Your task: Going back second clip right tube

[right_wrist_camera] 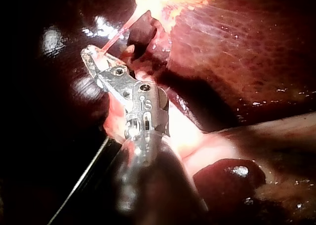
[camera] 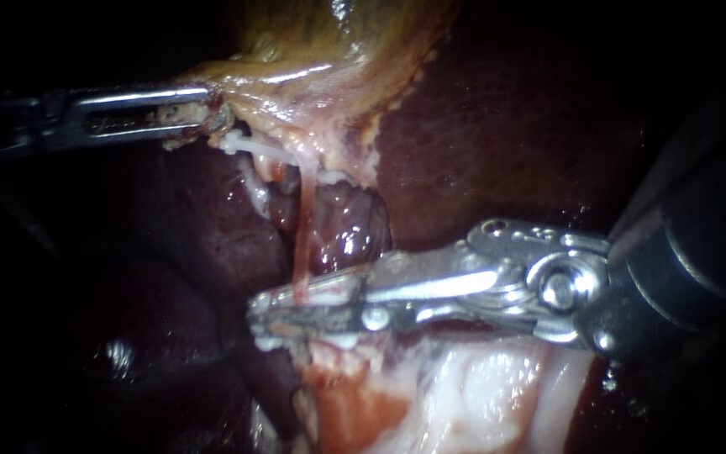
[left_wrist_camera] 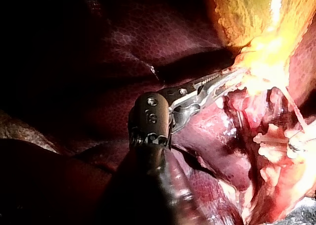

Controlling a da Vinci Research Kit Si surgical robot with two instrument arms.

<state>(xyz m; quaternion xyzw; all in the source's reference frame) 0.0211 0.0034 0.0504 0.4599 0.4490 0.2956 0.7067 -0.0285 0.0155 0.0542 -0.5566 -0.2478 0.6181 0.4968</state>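
Note:
A thin pink tube [camera: 303, 227] runs down from the gallbladder's neck to my right instrument [camera: 264, 319]. Its jaws stand slightly apart around the tube's lower end, with a dark gap between them; white clip material [camera: 323, 296] shows along them. A white clip [camera: 244, 145] sits near the tube's upper end, beside my left instrument [camera: 208, 108]. That instrument's jaws are shut on the pale tissue of the yellowish gallbladder [camera: 321, 50]. The left wrist view shows those jaws [left_wrist_camera: 228, 83] on the bright tissue, with a white clip [left_wrist_camera: 271, 141] beyond them. In the right wrist view the tube [right_wrist_camera: 118, 34] meets the jaw tips [right_wrist_camera: 93, 57].
Dark red liver [camera: 506, 126] lies behind and to the right of the tube. A glistening red lump [camera: 346, 231] sits just behind it. Pale whitish tissue [camera: 481, 395] lies under my right instrument's shaft.

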